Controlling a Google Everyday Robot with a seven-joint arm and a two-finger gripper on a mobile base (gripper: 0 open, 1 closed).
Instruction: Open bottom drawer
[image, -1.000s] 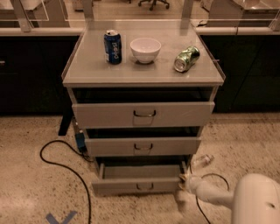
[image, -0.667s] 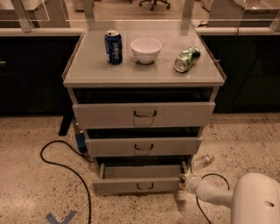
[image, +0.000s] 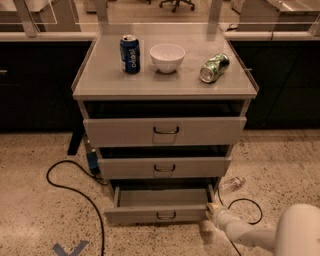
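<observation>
The bottom drawer (image: 159, 215) is the lowest of three grey drawers in the cabinet (image: 165, 90). It stands pulled out, its shallow grey tray (image: 162, 197) showing, with a small dark wire handle at the centre of its front. My gripper (image: 212, 209) is at the drawer's front right corner, low near the floor, at the end of my white arm (image: 250, 234) that comes in from the lower right. It touches or sits just beside that corner.
The top drawer (image: 165, 131) and middle drawer (image: 164, 168) are partly out. On the cabinet top stand a blue can (image: 130, 54), a white bowl (image: 167, 57) and a tipped green can (image: 214, 67). A black cable (image: 75, 187) and a bottle (image: 232, 184) lie on the floor.
The bottom drawer has come out further toward the camera. My gripper has stayed at its front right corner.
</observation>
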